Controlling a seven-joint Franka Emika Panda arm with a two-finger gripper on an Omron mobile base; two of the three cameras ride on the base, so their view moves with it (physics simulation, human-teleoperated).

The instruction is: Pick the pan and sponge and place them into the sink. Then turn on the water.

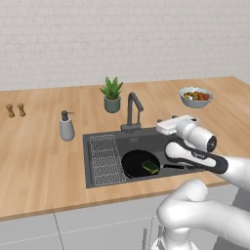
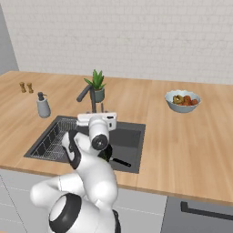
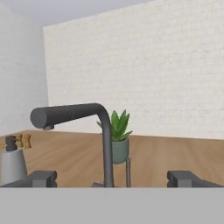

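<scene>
- Pan in sink, sponge lying in it.
- Gripper spread, facing faucet at sink's rear.

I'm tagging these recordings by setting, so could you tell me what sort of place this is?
Most likely a simulated kitchen: a wooden counter with a recessed sink and gooseneck faucet, plus a soap dispenser.

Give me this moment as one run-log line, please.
pan: in sink | sponge: on pan | hand: open, empty, facing faucet | water: not seen running
</scene>
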